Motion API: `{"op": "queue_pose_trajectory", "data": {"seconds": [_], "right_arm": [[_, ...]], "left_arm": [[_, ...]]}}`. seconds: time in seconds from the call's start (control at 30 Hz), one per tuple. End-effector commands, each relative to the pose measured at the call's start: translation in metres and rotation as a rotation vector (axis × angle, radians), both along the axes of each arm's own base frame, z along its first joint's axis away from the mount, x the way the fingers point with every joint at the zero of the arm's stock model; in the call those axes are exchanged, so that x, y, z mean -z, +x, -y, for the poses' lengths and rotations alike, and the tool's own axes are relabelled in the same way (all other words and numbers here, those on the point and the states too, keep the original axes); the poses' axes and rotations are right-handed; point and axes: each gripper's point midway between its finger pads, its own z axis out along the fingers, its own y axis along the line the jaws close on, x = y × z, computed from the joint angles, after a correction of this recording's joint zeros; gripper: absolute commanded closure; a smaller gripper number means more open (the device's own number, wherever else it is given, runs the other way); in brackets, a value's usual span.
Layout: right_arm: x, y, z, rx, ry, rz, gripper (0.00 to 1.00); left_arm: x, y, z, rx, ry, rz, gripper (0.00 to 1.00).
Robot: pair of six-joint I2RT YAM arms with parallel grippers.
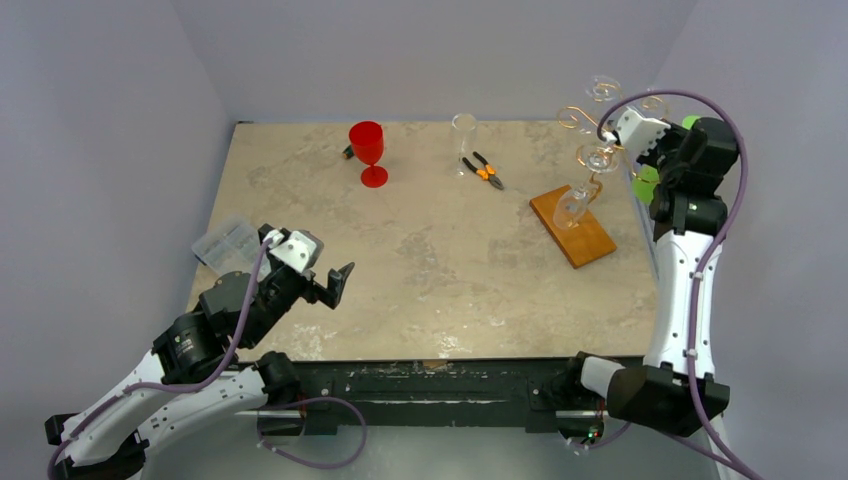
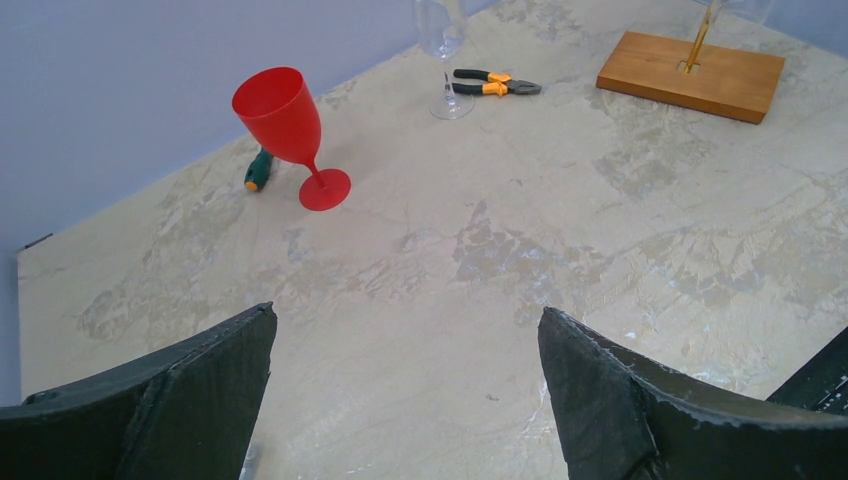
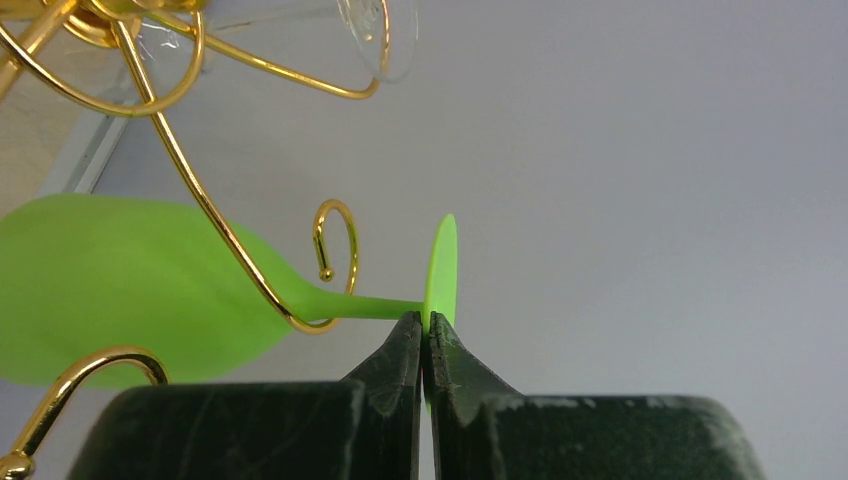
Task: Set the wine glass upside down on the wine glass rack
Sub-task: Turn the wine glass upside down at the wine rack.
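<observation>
Beige marbled table (image 1: 440, 290), plain grey-lilac walls (image 1: 450, 50) all round. A red wine glass (image 1: 368, 150), a clear wine glass (image 1: 463, 135) and pliers (image 1: 484, 170) sit along the far side. The left arm (image 1: 190, 350) is folded low at the near-left corner. The left gripper (image 2: 405, 320) hangs over bare tabletop, jaws spread wide, nothing in them. The right arm (image 1: 685, 260) stands tall at the far right, up by the wine glass rack (image 1: 572, 225). The right gripper (image 3: 427, 322) is pinched tight on the foot of the green wine glass (image 3: 130, 290), whose stem lies against one of the gold curls.
</observation>
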Motion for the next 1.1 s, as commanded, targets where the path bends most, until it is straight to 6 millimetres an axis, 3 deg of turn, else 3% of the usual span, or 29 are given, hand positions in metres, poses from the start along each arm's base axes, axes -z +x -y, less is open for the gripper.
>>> {"op": "queue_pose_trajectory", "data": {"seconds": [0.0, 0.3, 0.6, 1.07], "right_arm": [[-0.02, -0.003, 0.005, 0.003, 0.002, 0.054, 1.0], [-0.023, 0.009, 0.011, 0.003, 0.012, 0.078, 1.0], [-0.022, 0.025, 0.005, -0.054, 0.036, 0.083, 1.0], [-0.007, 0.024, -0.011, -0.132, 0.065, 0.037, 1.0]], "left_arm": [[-0.01, 0.001, 0.0, 0.003, -0.022, 0.036, 0.0], [-0.009, 0.002, 0.001, 0.005, -0.018, 0.033, 0.0], [-0.008, 0.003, 0.001, 0.0, -0.014, 0.033, 0.0], [-0.008, 0.003, 0.002, 0.003, -0.013, 0.031, 0.0]]}}
